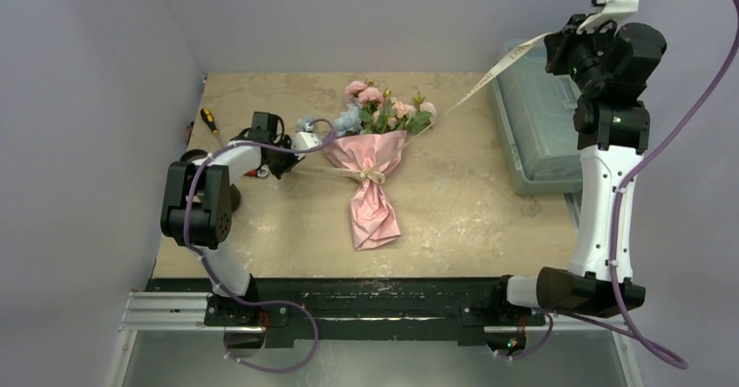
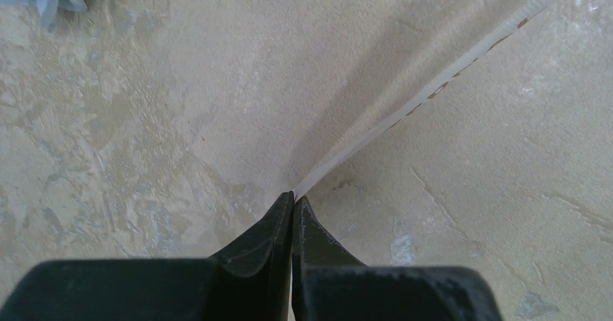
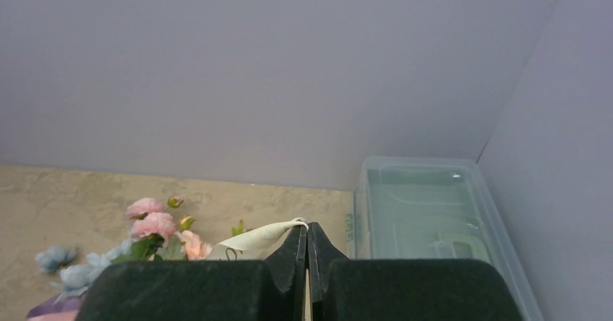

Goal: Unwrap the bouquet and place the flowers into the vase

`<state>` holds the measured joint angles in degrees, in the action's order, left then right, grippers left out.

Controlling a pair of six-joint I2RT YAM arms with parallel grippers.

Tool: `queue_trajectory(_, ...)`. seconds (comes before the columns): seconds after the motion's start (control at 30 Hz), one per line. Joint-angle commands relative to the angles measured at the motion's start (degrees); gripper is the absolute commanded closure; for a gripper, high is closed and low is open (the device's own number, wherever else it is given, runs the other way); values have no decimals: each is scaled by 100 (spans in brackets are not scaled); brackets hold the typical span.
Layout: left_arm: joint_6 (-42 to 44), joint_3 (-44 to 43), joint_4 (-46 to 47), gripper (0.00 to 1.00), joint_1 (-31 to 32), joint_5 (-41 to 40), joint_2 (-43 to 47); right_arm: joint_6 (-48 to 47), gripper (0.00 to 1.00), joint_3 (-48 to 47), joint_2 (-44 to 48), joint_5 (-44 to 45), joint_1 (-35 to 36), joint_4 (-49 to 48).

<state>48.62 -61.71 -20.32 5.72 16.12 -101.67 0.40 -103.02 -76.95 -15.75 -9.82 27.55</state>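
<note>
**A:** Left claw [image 2: 293,198]: is it closed on anything?

**B:** Yes. Its tips are pinched together on one end of the cream ribbon [image 2: 434,86], low over the table [image 1: 471,221]. In the wrist view the ribbon runs taut away from it, up and to the right.

**A:** And the right claw [image 3: 307,227]?

**B:** Closed too, nipping the other end of that ribbon. It hangs high above the table, with the clear plastic box [image 1: 540,134] below and just beside it.

**A:** Where is the bouquet [image 1: 375,204]?

**B:** Between the two claws. It is just right of the left one, and well below and to the left of the right one. It lies flat in its pink paper, and the ribbon is knotted round its waist. The flowers [image 1: 383,108] point away from the arm bases and the paper tail points toward them.

**A:** Anything else near the left claw?

**B:** One pale-blue bloom lies on the table close by, in the top-left corner of its wrist view. A yellow-and-black screwdriver [image 1: 209,120] lies further to its left, well apart from the bouquet.
</note>
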Motion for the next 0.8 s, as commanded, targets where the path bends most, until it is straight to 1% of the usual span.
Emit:
queue_trajectory(0.0, -30, -167, 151, 100, -146, -67, -117, 76, 100, 161, 246, 485, -96, -626)
queue_trajectory(0.2, -60, -183, 185, 100, -213, -174, -187, -3, 100, 346, 329, 829, -175, -802)
queue_trajectory(0.3, -93, -214, 186, 100, -228, -236, -193, -200, 100, 430, 354, 1076, -208, -940)
queue_trajectory(0.57, -230, -208, 386, 100, -241, -745, -238, -312, 100, 741, 480, 1605, -264, -1443)
queue_trajectory(0.63, -311, -226, 453, 100, -246, -877, -231, -365, 100, 815, 505, 1766, -270, -1567)
queue_trajectory(0.77, -770, -395, 589, 100, -242, -1002, -122, -467, 100, 938, 550, 1721, -283, -1578)
